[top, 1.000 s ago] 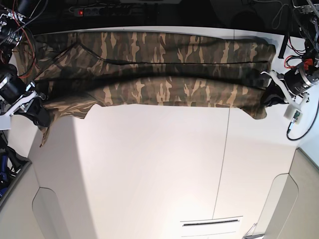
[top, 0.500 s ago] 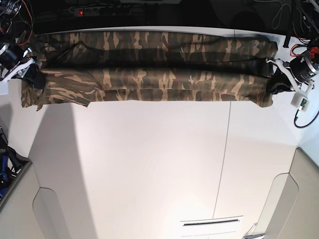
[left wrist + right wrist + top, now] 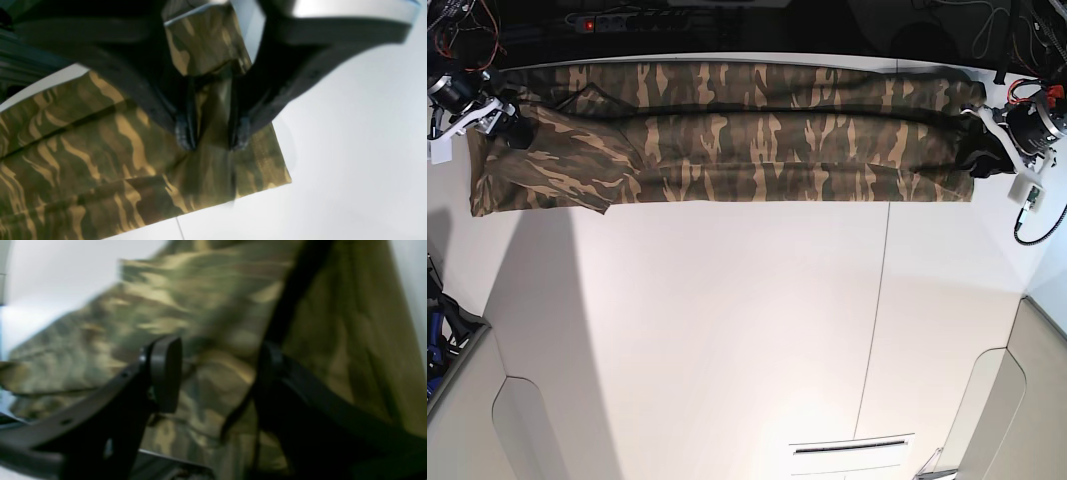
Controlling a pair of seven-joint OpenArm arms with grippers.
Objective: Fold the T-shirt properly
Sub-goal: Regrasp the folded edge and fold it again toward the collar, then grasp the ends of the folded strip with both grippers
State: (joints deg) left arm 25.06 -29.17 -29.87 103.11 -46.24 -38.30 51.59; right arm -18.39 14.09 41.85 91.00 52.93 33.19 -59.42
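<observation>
Now both grippers — left gripper [image 3: 211,141], right gripper [image 3: 217,373] — parted over T-shirt [image 3: 727,135].

T-shirt [image 3: 727,140]: camouflage print in brown, tan and olive green
Table [image 3: 727,330]: plain white
Left gripper [image 3: 211,136] fingers: black
Right gripper [image 3: 213,380] fingers: black
Power strip [image 3: 642,22]: dark, red light

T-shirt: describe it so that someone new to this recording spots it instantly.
Find the white table and follow it to its far edge. The T-shirt lies there as a long folded band from one side to the other. Its brown, tan and olive camouflage print marks it out: nothing else on the table is patterned.
</observation>
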